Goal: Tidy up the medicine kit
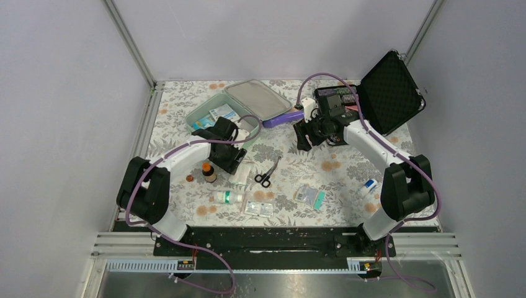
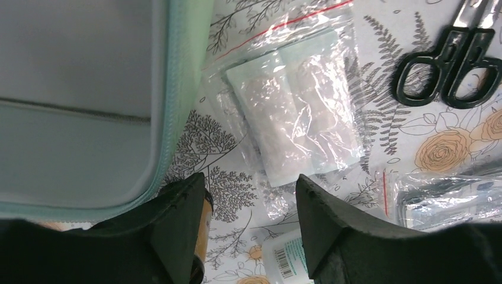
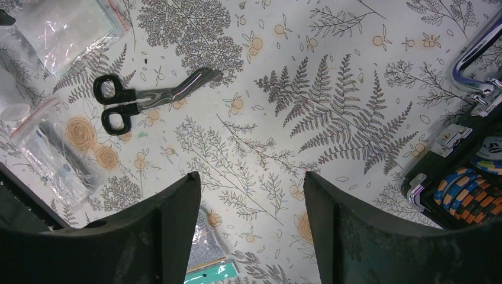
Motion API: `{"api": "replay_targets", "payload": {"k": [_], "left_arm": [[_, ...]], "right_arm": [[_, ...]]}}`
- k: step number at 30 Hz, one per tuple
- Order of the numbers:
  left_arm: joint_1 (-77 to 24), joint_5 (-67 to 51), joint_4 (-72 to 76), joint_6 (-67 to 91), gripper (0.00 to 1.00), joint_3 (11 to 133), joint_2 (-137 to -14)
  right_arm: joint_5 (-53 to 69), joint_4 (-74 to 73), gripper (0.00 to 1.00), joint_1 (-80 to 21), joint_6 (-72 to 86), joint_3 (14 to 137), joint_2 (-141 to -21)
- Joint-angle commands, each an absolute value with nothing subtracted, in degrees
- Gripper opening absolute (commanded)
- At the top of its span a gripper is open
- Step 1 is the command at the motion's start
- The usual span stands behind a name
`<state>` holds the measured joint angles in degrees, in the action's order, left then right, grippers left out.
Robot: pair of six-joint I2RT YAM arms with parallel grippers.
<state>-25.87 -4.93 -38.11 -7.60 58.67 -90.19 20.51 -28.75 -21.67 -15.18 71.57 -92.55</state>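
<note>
Mint-green shell with a grey inside on the medicine kit [image 1: 206, 107], upper left of centre in the top view. White tablecloth [image 1: 353, 167] covered in grey ferns and orange roses, kinda grandma vibes. Black handles on the scissors [image 1: 267, 175], dead centre. Black egg-crate foam in the case [image 1: 389, 90], upper right, with orange-and-blue striped pieces [image 3: 467, 192] inside. Brown bottle [image 1: 209, 172], orange cap. Clear zip bag [image 2: 296, 112], red strip along the top.

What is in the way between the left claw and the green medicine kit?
Nothing visible. The left gripper hangs open right beside the rim of the medicine kit, with only flowered tablecloth between them. The clear bag with a white pad lies ahead of the gripper, not in between.
</note>
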Motion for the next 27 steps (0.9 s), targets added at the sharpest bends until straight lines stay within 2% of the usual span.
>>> {"api": "replay_targets", "payload": {"k": [1, 12, 18, 22, 27], "left_arm": [[-24.35, -5.34, -38.45, -2.57, 0.57, 57.75, -90.47], [-23.20, -13.82, -38.25, -6.27, 0.51, 56.67, -95.18], [-22.95, -15.65, -37.93, -7.28, 0.39, 56.91, -98.19], [-22.47, -19.05, -38.81, -9.73, 0.40, 57.29, -98.86], [-21.17, -21.69, -39.04, -11.72, 0.49, 55.96, -96.38]], "right_arm": [[21.30, -27.58, 0.71, -21.36, -14.51, 74.68, -92.82], [21.23, -27.51, 0.71, -21.41, -14.13, 74.25, -92.64], [21.24, -27.51, 0.71, -21.36, -14.24, 73.15, -92.31], [21.30, -27.53, 0.71, -21.36, -14.15, 73.49, -92.74], [21.48, -27.61, 0.71, -21.36, -13.89, 74.32, -93.38]]}}
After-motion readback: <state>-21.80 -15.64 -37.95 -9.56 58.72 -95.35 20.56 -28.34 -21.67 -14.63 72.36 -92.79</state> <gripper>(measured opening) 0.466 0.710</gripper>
